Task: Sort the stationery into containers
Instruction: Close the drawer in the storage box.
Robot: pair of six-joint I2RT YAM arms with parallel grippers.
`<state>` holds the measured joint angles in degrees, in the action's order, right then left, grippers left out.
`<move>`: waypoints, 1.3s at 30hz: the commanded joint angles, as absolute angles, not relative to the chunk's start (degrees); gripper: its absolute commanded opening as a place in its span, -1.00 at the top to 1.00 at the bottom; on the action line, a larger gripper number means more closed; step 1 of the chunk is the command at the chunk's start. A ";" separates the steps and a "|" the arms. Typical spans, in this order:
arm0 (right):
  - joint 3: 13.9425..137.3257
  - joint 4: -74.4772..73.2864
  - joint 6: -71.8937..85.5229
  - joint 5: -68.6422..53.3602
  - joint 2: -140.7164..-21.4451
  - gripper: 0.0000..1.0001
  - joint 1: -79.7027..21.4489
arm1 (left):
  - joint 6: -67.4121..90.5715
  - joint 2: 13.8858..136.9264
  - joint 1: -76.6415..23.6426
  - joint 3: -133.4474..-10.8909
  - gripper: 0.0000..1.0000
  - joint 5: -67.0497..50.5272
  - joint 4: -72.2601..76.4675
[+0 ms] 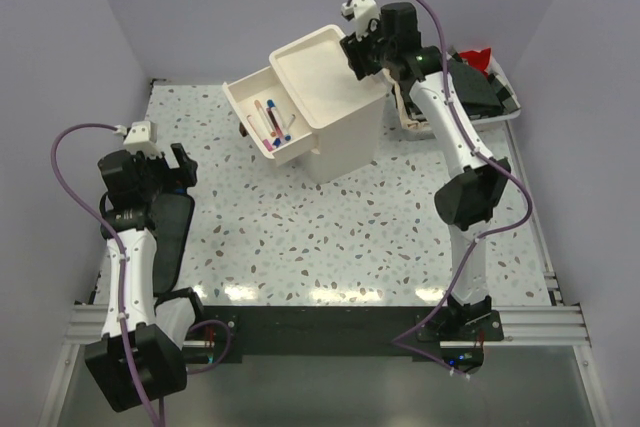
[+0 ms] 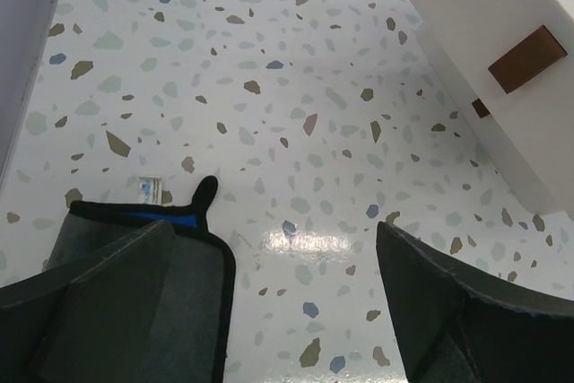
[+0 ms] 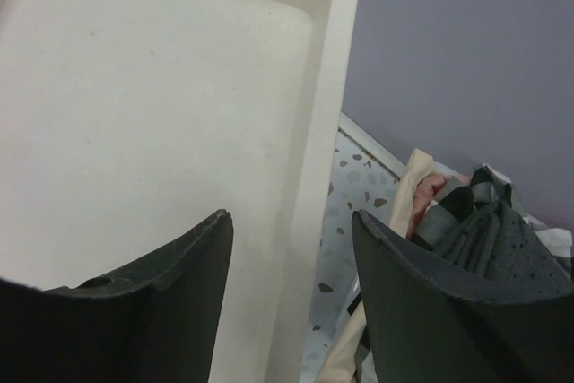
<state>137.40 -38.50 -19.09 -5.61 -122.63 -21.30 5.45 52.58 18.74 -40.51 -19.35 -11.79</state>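
The cream-white cabinet (image 1: 340, 117) stands at the table's back centre. One drawer (image 1: 262, 115) is pulled out to the left and holds several pens (image 1: 272, 124), pink, maroon and white with blue caps. The cabinet's recessed top (image 3: 161, 114) is bare. My right gripper (image 1: 354, 55) is open and empty, its fingers straddling the top's back right rim (image 3: 318, 177). My left gripper (image 1: 178, 169) is open and empty, well above the table at the left; in the left wrist view (image 2: 296, 311) the cabinet's front and a brown handle (image 2: 527, 58) show at the upper right. No tape rolls show.
A white tray (image 1: 505, 107) of dark folded cloths and a red piece sits at the back right, also in the right wrist view (image 3: 475, 221). A dark cloth pad with a blue edge (image 2: 170, 257) lies under my left finger. Purple walls enclose the table.
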 commanded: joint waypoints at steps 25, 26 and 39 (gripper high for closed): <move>140.71 -43.94 -15.65 -14.15 -125.07 0.46 -16.87 | 8.79 70.21 12.22 -49.56 0.95 -48.60 6.85; 140.71 -44.12 -15.47 -13.89 -125.07 0.49 -16.87 | 8.70 70.83 11.78 -50.35 0.95 -48.69 6.94; 139.39 -45.00 -17.49 -12.57 -124.72 0.71 -16.88 | 9.05 79.36 7.74 -54.75 1.00 -49.04 11.42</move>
<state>138.21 -43.99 -15.68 -13.19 -124.40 -17.63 9.02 77.34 8.93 -51.05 -47.81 6.87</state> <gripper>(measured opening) 0.286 0.015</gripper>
